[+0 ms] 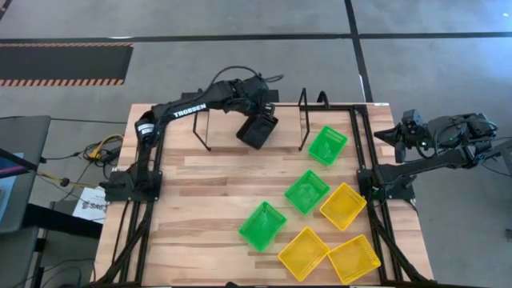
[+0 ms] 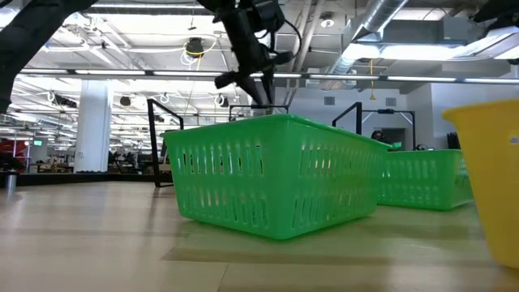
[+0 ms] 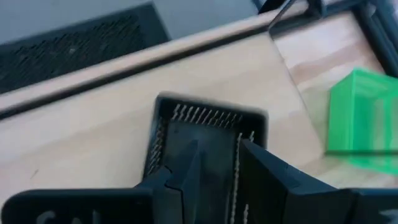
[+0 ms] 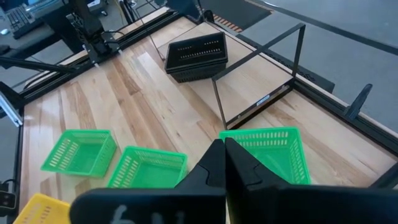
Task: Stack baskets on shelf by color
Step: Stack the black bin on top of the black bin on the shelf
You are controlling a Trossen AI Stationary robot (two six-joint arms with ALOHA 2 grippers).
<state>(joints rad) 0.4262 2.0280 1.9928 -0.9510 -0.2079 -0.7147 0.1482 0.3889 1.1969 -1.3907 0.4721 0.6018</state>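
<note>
Black rectangular plastic mesh-walled basket (image 1: 258, 130): one visible, clamped by its wall in left tool (image 3: 219, 165), above the light wooden shelf (image 1: 228, 133). Green baskets (image 1: 328, 145): three; yellow baskets (image 1: 343, 206): three, all on table (image 1: 208, 200). Right tool (image 4: 224, 151): fingers pressed together, empty, beyond the table's right edge.

1. Three green baskets lay on the table: one (image 1: 328, 145) by the shelf's right end, one (image 1: 306, 191) mid-table, one (image 1: 262, 226) nearer the front.
2. Three yellow baskets sat at (image 1: 343, 206), (image 1: 303, 254) and (image 1: 354, 259).
3. One black basket (image 1: 258, 130) showed.
4. One shelf (image 1: 224, 120) stood.
</note>
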